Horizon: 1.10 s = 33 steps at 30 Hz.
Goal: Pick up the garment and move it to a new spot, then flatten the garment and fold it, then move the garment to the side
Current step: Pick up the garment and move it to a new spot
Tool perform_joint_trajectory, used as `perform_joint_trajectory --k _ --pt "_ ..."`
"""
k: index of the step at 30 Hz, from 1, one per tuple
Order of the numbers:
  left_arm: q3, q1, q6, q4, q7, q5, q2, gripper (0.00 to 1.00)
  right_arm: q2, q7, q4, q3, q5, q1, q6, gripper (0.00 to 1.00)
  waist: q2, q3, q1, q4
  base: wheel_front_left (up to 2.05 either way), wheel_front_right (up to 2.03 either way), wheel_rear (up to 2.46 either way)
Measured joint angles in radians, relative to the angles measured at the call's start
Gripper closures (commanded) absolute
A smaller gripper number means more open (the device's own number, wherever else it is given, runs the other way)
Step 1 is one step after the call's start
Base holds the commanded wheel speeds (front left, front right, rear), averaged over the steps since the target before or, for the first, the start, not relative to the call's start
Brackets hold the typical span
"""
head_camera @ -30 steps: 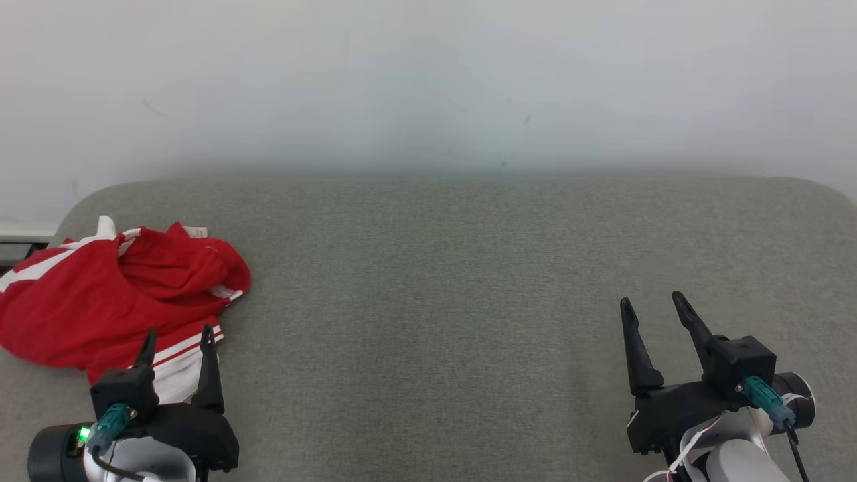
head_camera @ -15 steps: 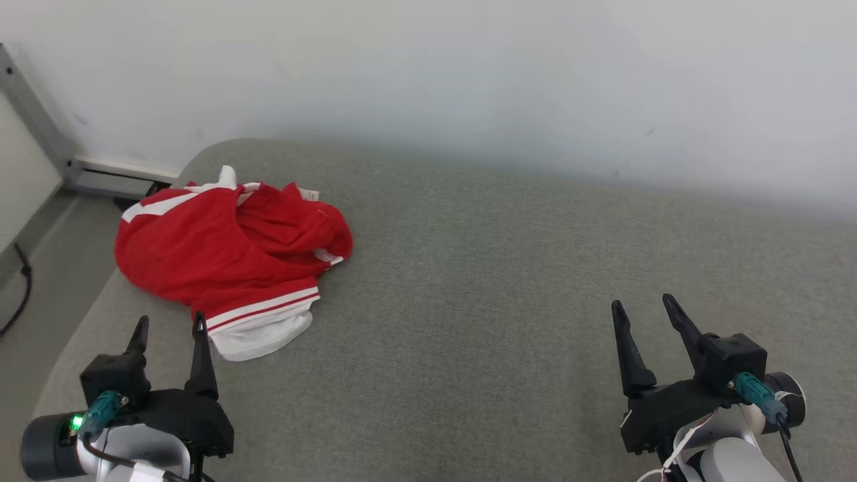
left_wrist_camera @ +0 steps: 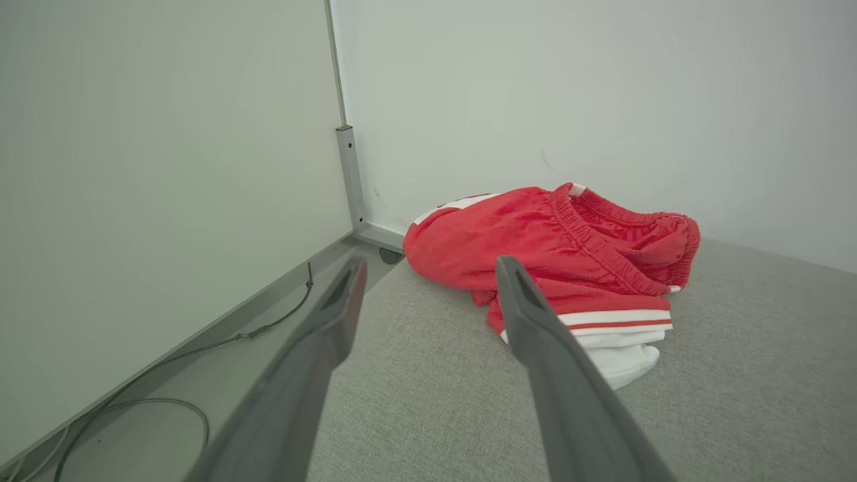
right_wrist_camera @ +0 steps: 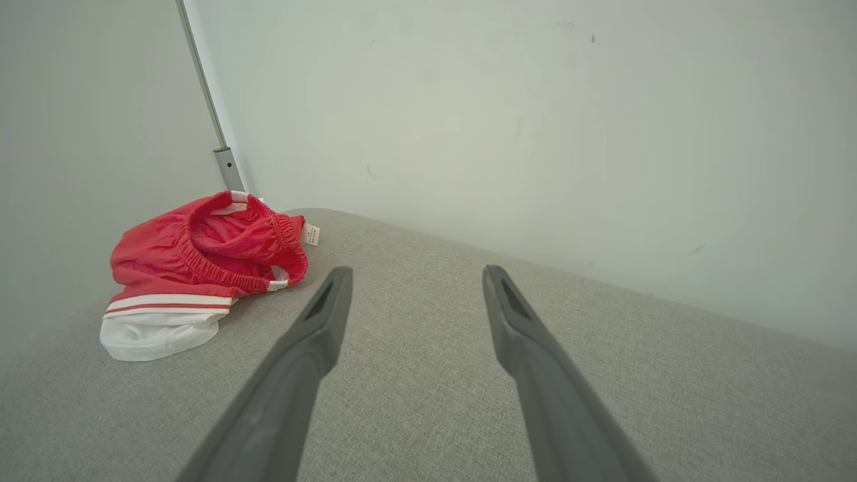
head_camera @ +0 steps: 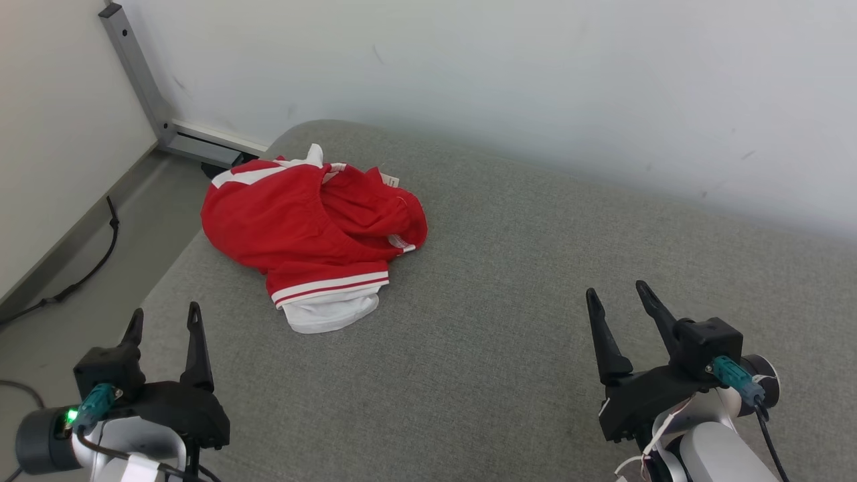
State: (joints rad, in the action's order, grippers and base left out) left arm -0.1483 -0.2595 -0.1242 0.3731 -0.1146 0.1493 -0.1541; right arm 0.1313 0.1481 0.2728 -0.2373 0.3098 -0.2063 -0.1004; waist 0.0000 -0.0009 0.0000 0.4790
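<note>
Garment [head_camera: 315, 227]: red with white stripes and a white hem, lying crumpled at the far left corner of the grey padded surface [head_camera: 522, 281], close to the wall. It looks like a pair of shorts, though the bunching hides its full shape. Left gripper [head_camera: 165, 309]: fingers spread apart, empty, at the near left edge, near the garment but clear of it. Right gripper [head_camera: 615, 288]: fingers spread apart, empty, near right, well apart from the garment. A cable [head_camera: 67, 290] lies on the floor at left.
</note>
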Motion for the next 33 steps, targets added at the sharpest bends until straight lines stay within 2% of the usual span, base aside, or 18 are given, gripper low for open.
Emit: perform_joint_trajectory --k 10,15,20,23,33 --pt "0.02 0.004 0.004 0.004 0.004 0.026 -0.005 0.0 -0.01 -0.008 0.021 -0.017 0.005 -0.01 0.012 0.0 0.0 0.001 0.0 -0.004 0.0 0.0 0.0" --pt "0.011 -0.054 0.086 0.044 0.041 0.085 -0.001 0.0 -0.008 -0.017 0.022 -0.019 0.006 -0.011 0.013 0.0 0.0 0.008 0.0 -0.021 0.0 0.0 0.0" --pt "0.006 -0.219 0.186 0.078 0.106 0.144 -0.023 0.0 -0.008 -0.034 0.016 -0.028 0.005 -0.031 0.016 0.0 0.0 0.028 0.0 -0.044 0.0 0.0 0.0" --pt "0.022 -0.337 0.23 0.123 0.161 0.186 -0.035 0.0 -0.005 -0.044 0.011 -0.028 0.005 -0.055 0.018 0.0 0.0 0.045 0.0 -0.061 0.0 0.0 0.0" --pt "0.036 -0.585 0.241 0.321 0.329 0.242 -0.113 0.0 0.008 -0.085 -0.012 -0.044 -0.005 -0.081 0.018 0.0 0.0001 0.113 0.0001 -0.145 0.0 0.0 0.0"
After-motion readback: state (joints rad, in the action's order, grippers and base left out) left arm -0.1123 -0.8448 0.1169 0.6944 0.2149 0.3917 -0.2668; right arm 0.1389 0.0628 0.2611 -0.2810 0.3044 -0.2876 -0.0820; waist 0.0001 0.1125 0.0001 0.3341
